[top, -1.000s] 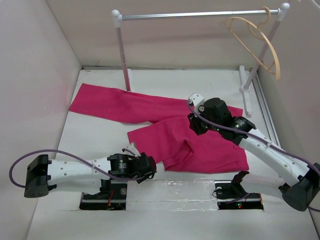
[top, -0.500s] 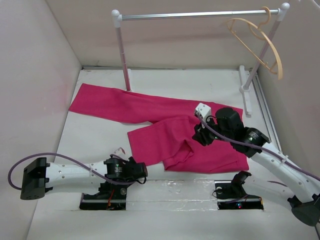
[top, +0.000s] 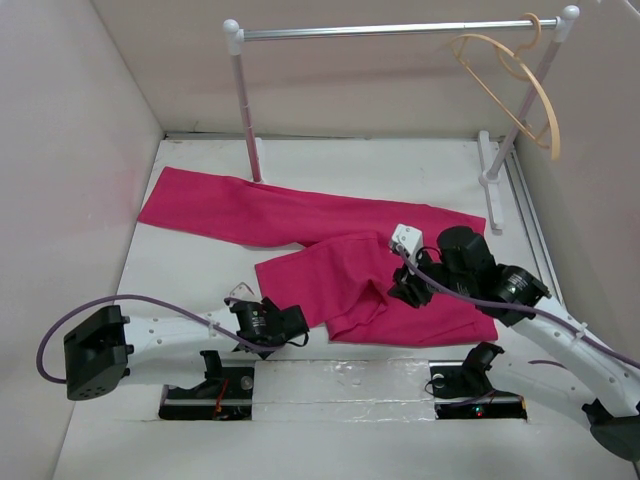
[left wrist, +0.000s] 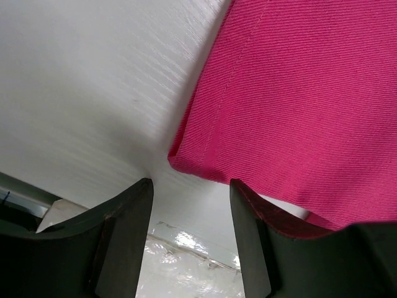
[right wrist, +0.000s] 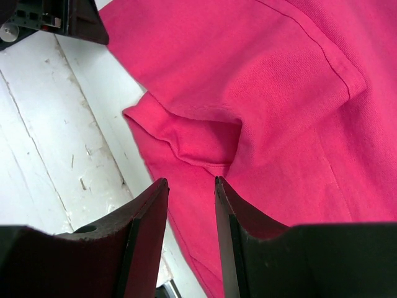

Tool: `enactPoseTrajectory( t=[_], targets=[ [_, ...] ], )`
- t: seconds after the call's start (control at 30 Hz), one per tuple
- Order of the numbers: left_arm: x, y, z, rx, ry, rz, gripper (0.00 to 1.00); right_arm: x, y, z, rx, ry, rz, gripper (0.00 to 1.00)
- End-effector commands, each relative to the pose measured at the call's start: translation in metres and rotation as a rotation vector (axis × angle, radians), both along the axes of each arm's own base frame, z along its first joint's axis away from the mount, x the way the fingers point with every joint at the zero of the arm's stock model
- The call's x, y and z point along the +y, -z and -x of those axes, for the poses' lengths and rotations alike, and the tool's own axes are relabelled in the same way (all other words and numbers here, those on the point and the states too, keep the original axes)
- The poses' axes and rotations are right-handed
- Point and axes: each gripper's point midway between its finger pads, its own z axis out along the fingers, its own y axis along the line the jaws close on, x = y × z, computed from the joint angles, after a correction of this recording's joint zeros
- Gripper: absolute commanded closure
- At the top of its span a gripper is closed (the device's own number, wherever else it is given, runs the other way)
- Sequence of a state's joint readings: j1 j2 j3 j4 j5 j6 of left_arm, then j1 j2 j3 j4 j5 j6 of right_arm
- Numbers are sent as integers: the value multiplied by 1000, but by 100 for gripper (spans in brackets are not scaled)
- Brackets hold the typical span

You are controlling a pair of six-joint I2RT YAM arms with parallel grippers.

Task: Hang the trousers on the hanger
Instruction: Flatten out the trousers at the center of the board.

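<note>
The pink trousers (top: 300,225) lie flat on the white table, one leg reaching to the far left, the other folded toward the near side. The tan wooden hanger (top: 520,85) hangs by its hook at the right end of the rail. My left gripper (top: 298,325) is open, low at the near corner of the folded leg; that corner (left wrist: 186,155) lies just beyond its fingertips. My right gripper (top: 405,293) is open and empty, hovering above a fold (right wrist: 198,139) in the trousers' near part.
A white-and-silver rail frame (top: 390,30) stands at the back, its left post (top: 247,110) touching the trousers' far edge. Walls close in on the left, back and right. A shiny taped strip (top: 340,380) runs along the near edge between the arm bases.
My right gripper has drawn back toward the near side over the trousers. My left gripper has come down by the corner of the folded leg. The hanger sways slightly.
</note>
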State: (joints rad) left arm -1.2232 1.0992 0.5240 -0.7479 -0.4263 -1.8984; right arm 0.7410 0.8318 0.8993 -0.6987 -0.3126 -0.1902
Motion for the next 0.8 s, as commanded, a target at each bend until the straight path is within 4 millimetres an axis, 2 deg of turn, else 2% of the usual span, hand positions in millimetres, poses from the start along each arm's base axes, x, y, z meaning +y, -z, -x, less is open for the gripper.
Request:
enactPoseTrajectory(
  t=[0.0, 0.2, 0.43, 0.53, 0.63, 0.67, 0.73, 0.77],
  targets=[
    [-2, -12, -37, -143, -618, 303, 52, 0, -5, 7, -22, -42, -10, 58],
    [-7, -9, -42, -148, -594, 275, 56, 3, -7, 6, -25, -49, -17, 58],
    [2, -6, -58, -175, -592, 201, 58, 5, -2, 6, -15, -52, -5, 59],
    [4, 0, -56, -170, -579, 184, 64, 6, -1, 6, -13, -53, -11, 59],
    [4, 2, -55, -168, -569, 184, 78, 7, -3, 3, -17, -47, -9, 59],
    [6, 1, -57, -171, -571, 181, 87, 7, -5, 3, -19, -45, -9, 59],
    [9, -8, -60, -195, -555, 158, 97, 7, -8, 1, -26, -42, -9, 59],
    [10, -19, -62, -208, -548, 147, 100, 6, -8, 1, -26, -41, -9, 59]
  ],
)
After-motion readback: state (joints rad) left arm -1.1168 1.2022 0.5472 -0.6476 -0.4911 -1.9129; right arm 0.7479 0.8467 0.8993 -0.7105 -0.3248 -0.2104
